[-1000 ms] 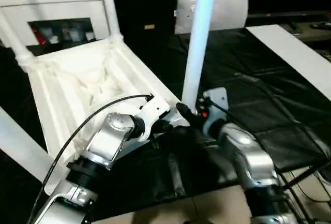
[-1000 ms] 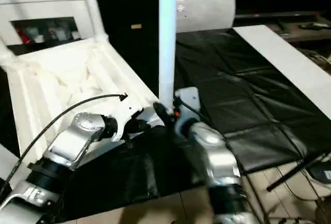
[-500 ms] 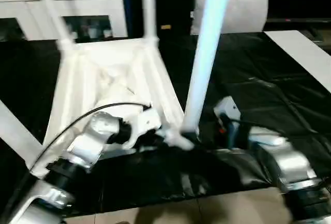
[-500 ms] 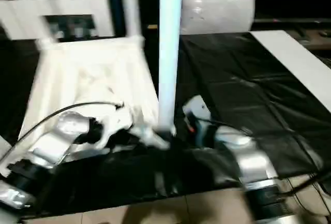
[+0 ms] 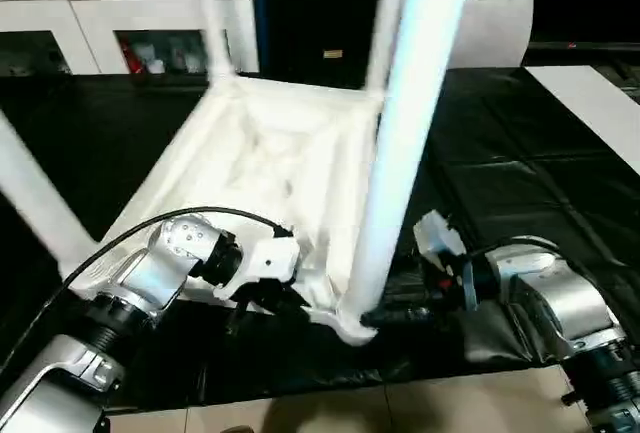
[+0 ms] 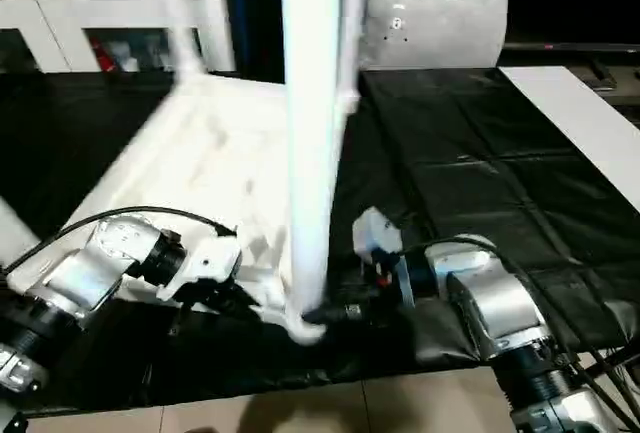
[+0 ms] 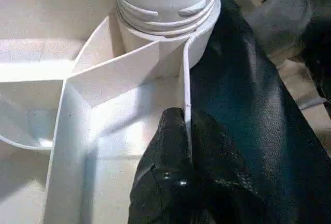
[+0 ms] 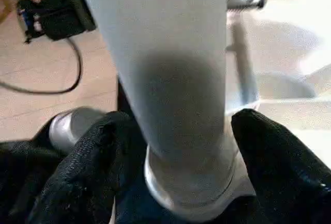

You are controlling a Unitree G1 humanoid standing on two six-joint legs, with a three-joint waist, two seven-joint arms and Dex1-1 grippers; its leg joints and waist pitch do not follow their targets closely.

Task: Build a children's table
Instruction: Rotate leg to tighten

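Observation:
The white tabletop [image 5: 262, 158] lies upside down on the black sheet, with white legs standing up from its corner sockets. My left gripper [image 7: 185, 125] is shut on the thin raised rim [image 7: 184, 74] just beside the near corner socket [image 7: 165, 6]. The near leg [image 5: 405, 133] rises from that socket. My right gripper [image 8: 181, 157] is shut on this leg's base [image 8: 176, 131], one black finger [image 8: 95, 157] on each side. Two far legs [image 5: 210, 13] and a left leg [image 5: 30, 193] also stand up.
A grey-white pillow-like bag [image 5: 500, 28] rests at the back. A flat white board strip [image 5: 600, 103] lies at the right on the black sheet [image 5: 520, 173]. A white cabinet [image 5: 100, 18] stands behind. The floor [image 5: 330, 413] shows past the near edge.
The tabletop with its legs has turned on the sheet, its far end swinging to the right. My right forearm now comes in from the right. The head view has also shifted.

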